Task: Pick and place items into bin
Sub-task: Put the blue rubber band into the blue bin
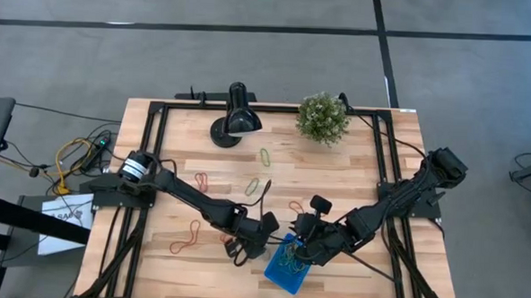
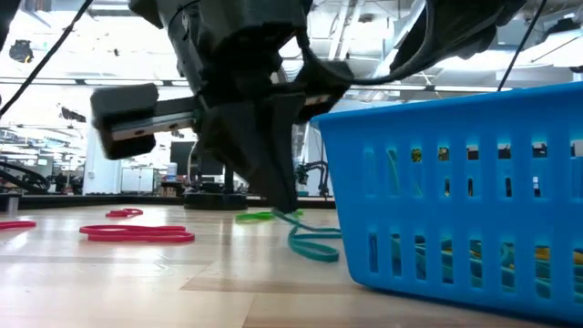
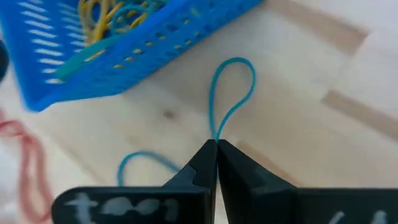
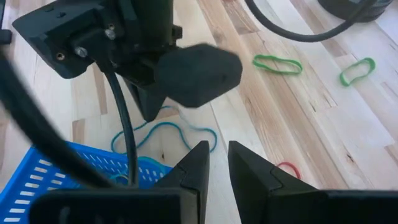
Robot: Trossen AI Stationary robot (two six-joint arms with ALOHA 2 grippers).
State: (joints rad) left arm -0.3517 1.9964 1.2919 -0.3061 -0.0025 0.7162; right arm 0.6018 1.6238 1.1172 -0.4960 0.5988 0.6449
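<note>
A teal rubber band (image 3: 233, 93) lies on the wood just beside the blue bin (image 1: 287, 267), and my left gripper (image 3: 216, 146) is shut on it. The low view shows the left gripper's dark fingers (image 2: 278, 196) pointing down at the bin's left wall (image 2: 455, 200). Several yellow and teal bands lie in the bin (image 3: 112, 15). My right gripper (image 4: 217, 155) hovers above the bin's edge, its fingers a narrow gap apart with nothing between them. Loose red and green bands (image 1: 255, 186) lie flat on the table. My left gripper pinches the teal band between its two fingertips where two strands run together (image 3: 216, 138). The fingers come from above, slanting down. One loop sticks out past the tips; the rest (image 2: 314, 246) trails slack onto the table.
A black lamp (image 1: 235, 121) and a green plant (image 1: 323, 117) stand at the table's far edge. Red bands (image 2: 137, 232) and a green one (image 2: 260, 216) lie on the open wood left of the bin. My right arm (image 1: 380, 203) reaches in from the right.
</note>
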